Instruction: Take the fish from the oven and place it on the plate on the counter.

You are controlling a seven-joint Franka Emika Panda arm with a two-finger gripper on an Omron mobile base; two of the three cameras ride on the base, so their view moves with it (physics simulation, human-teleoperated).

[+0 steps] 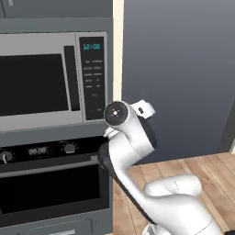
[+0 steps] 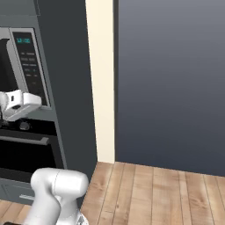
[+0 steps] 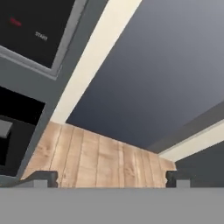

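The black oven point(image 1: 50, 183) sits in the grey cabinet column at lower left, its dark glass door closed. Its long steel handle point(image 1: 46, 167) runs below the knobs point(image 1: 69, 148) and the small display point(image 1: 37, 150). The oven point(image 2: 26, 154) also appears at the left edge of the right base view. The fish is hidden, and the plate and counter are out of view. My gripper point(image 3: 111, 179) is open, its fingertips point(image 3: 43, 177) far apart, with nothing between them. It hangs to the right of the oven's front, facing the wooden floor and the dark wall.
A silver microwave point(image 1: 41, 82) with a keypad point(image 1: 93, 78) is built in above the oven. Right of the cabinet column run a cream strip point(image 2: 101, 79) and a dark grey wall point(image 2: 171, 79). Wooden floor point(image 2: 154, 189) spreads out to the right.
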